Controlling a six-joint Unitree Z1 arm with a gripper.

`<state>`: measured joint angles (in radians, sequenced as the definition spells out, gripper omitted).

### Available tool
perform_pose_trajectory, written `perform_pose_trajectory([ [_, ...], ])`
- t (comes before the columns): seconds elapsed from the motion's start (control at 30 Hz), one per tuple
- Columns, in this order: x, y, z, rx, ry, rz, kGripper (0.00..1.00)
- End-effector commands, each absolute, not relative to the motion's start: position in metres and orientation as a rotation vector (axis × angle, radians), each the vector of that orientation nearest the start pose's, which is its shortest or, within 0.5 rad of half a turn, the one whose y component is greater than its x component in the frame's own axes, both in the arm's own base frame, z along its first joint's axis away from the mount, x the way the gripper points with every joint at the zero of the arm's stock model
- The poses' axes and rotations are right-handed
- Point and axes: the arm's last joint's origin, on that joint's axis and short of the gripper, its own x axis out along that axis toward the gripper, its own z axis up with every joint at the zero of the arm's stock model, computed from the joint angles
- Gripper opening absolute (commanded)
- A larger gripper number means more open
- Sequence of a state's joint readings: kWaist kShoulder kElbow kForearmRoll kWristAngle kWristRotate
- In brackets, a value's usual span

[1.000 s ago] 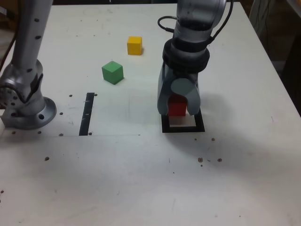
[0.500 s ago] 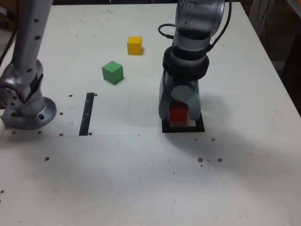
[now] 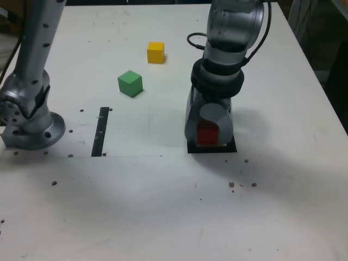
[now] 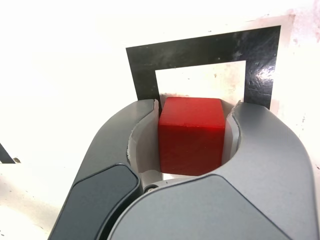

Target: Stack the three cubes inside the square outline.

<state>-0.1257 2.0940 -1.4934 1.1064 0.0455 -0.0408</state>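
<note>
- A desk point(image 3: 163, 206) carries everything.
- A square outline point(image 3: 212, 147) of tape lies right of centre in the exterior view.
- The gripper point(image 3: 207, 136) stands over that outline, its jaws closed on one cube point(image 3: 207, 135) just above the outline's middle.
- Two more cubes sit farther back and to the left, well apart from the outline: one cube point(image 3: 130, 83) nearer, another point(image 3: 155, 52) behind it.
- A straight tape strip point(image 3: 101, 131) lies left of the outline.
- The arm's base point(image 3: 27, 122) stands at the far left.

Evenly lit exterior view, slightly soft and grainy, broad soft shadow on the table point(image 3: 163, 217) toward the exterior view's right of the arm point(image 3: 228, 32), wrist view heavily overexposed, white surface blown out, glare on the black tape square outline point(image 4: 200, 50), near jaws blurred.
</note>
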Motion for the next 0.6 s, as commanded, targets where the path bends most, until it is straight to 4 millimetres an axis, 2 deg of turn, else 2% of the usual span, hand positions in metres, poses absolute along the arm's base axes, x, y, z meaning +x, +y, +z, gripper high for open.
perform_pose_trajectory([
  [0.0,0.370,-0.046,0.208,0.116,1.712,-0.042,0.57],
  [0.1,0.370,-0.046,0.210,0.113,1.710,-0.060,0.82],
  [0.2,0.368,-0.046,0.214,0.112,1.705,-0.058,0.96],
  [0.43,0.363,-0.044,0.228,0.105,1.686,-0.043,0.99],
  [0.57,0.352,-0.029,0.246,0.106,1.671,-0.005,0.99],
])
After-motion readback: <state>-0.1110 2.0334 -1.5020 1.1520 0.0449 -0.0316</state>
